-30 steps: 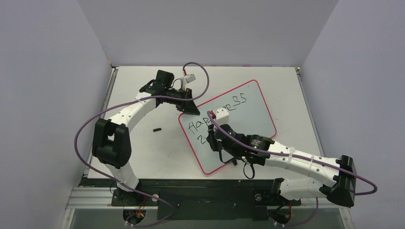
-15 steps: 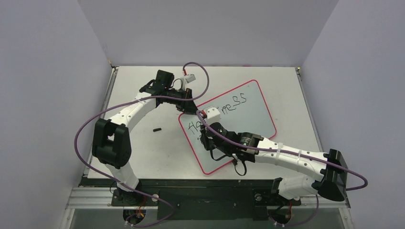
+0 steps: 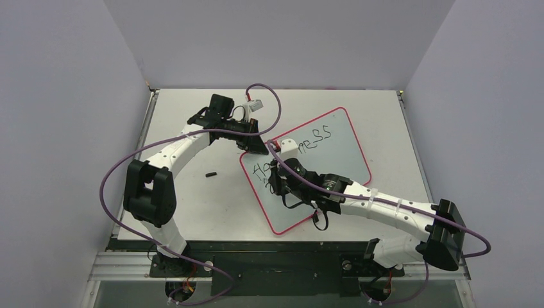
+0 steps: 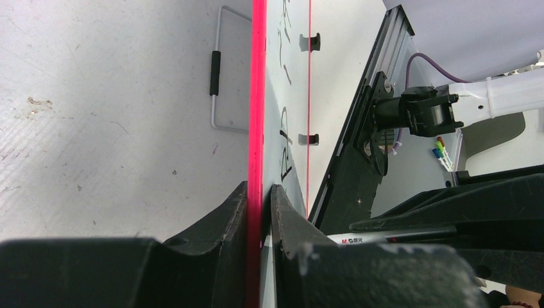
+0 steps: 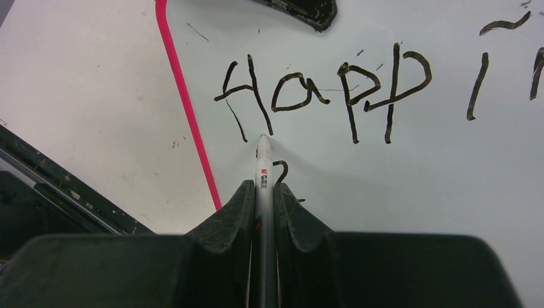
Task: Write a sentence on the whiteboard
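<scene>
The right arm has shifted slightly left over the whiteboard point(image 3: 343, 157) since a second ago, keeping the right gripper point(image 3: 278, 174) near the start of the writing. The left arm and the board have not shifted.

The whiteboard lies tilted on the tabletop point(image 3: 205, 208), right of centre, with one corner pointing toward the arm bases. The left gripper point(image 3: 256, 146) is at the board's upper left edge. In the left wrist view its jaws point(image 4: 259, 196) are clamped on the red rim point(image 4: 258, 115), one finger on each face of the board. A bent wire bracket point(image 4: 216, 70) with a black sleeve sits beside the rim on that side.

The right gripper point(image 5: 264, 192) has its jaws closed tight on a marker point(image 5: 263, 168), which runs straight out between the fingers. The marker's tip sits just under the foot of the first letter and seems to touch the board, though contact is hard to confirm from this angle. The sentence point(image 5: 349, 96) reads "Happi" in this view, with further strokes cut off at the right. A small curled mark lies just beside the marker tip, beneath that line. From above, "ness" point(image 3: 314, 137) shows beyond the gripper, which hides the middle letters.

A small black piece point(image 3: 210, 173) lies on the tabletop left of the board, well apart from it.
</scene>
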`<state>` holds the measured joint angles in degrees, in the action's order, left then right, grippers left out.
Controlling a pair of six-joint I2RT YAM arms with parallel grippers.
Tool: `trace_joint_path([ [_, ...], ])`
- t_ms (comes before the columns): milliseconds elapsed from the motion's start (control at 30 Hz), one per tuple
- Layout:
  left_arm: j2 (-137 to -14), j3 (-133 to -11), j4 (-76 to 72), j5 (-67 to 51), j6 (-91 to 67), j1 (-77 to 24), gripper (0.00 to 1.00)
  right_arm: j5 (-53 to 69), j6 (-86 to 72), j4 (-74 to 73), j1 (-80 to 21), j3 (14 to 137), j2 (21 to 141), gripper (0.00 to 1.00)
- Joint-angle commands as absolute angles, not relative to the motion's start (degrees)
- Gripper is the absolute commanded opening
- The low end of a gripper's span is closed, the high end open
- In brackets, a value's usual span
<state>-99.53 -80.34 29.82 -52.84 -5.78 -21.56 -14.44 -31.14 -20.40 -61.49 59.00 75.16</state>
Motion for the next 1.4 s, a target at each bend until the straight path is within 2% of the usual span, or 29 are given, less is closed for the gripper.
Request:
trace_joint_path([
  [0, -96.31, -80.95, 27.42, -52.33, -4.22, -22.24, 0.00, -15.78, -32.12, -18.58, -59.77, 56.88, 74.72, 0.00],
  [333, -96.41, -81.45, 27.44, -52.22, -4.30, -22.24, 0.00, -13.70, -31.50, -19.59, -60.45, 56.28, 72.82, 0.00],
  [667, -96.39, -81.91, 27.85, -52.12, -4.28, -22.28, 0.00, -15.76, -31.44, -20.34, -60.98, 55.05, 65.24, 0.00],
  [1367, -96.11, -81.66, 27.77, -52.09, -4.10, -22.37, 0.00, -18.28, -31.22, -19.53, -59.30, 53.20, 70.73, 0.00],
])
